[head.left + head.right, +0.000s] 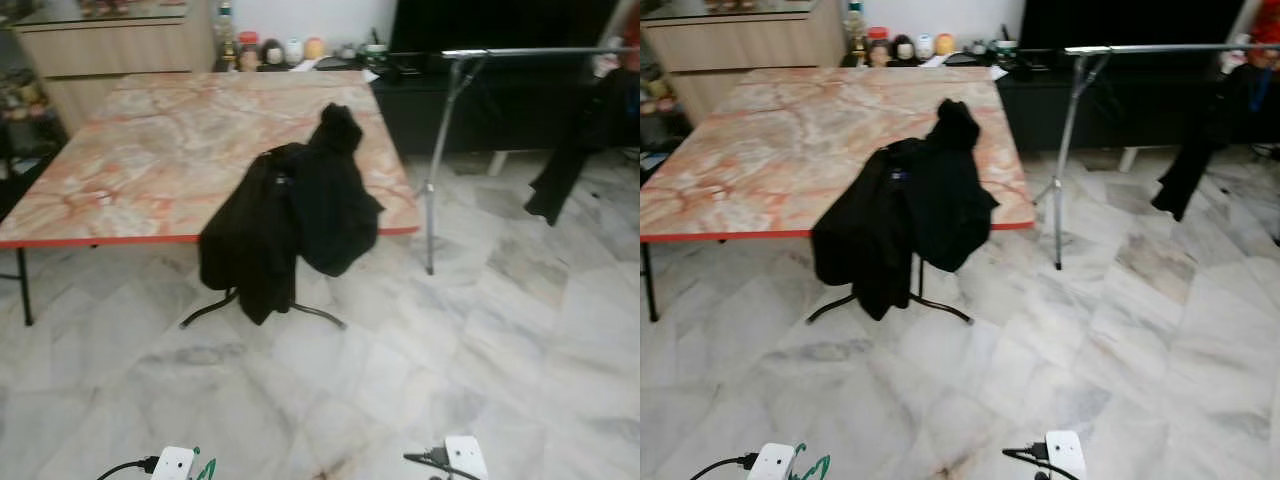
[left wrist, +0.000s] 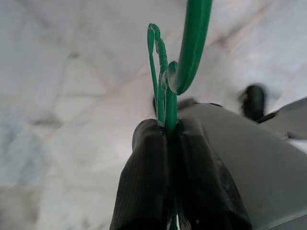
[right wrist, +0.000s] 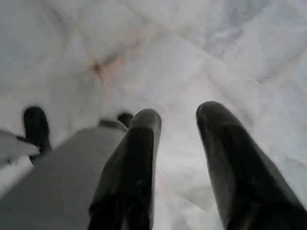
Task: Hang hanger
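wide marble floor (image 1: pixel 520 330) out in front, pale tiles with grey veining, and on the left a big folding table (image 1: pixel 150 160) with an orange-veined marble top takes up most of the far ground. draped over its near right corner hangs a black jacket (image 1: pixel 290 220), soft and slumped, half off the edge. far right there's a metal clothes rail (image 1: pixel 540 50) on a thin stand, bar running off to the right, and another dark garment (image 1: pixel 575 150) already hanging from it. at the very back, a low cabinet (image 1: pixel 110 45) and a row of small jars (image 1: pixel 270 50), too blurred to name. now the small stuff, down near the robot: the left gripper (image 2: pixel 170 132) is pinched tight on a green wire hanger (image 2: pixel 165 81), gripping just below the twisted neck, the hook curling up beyond the fingertips; a sliver of green shows at the bottom left of the head view too. looks light, thin and springy, probably slick on its coating, so it could swivel in the pinch; holding it at the neck, as here, seems the sensible spot, leaving the hook free for the bar. right gripper (image 3: pixel 177 124) hangs low on the right over the floor, fingers spread apart, nothing between them. the rail is well apart from the hanger yet.
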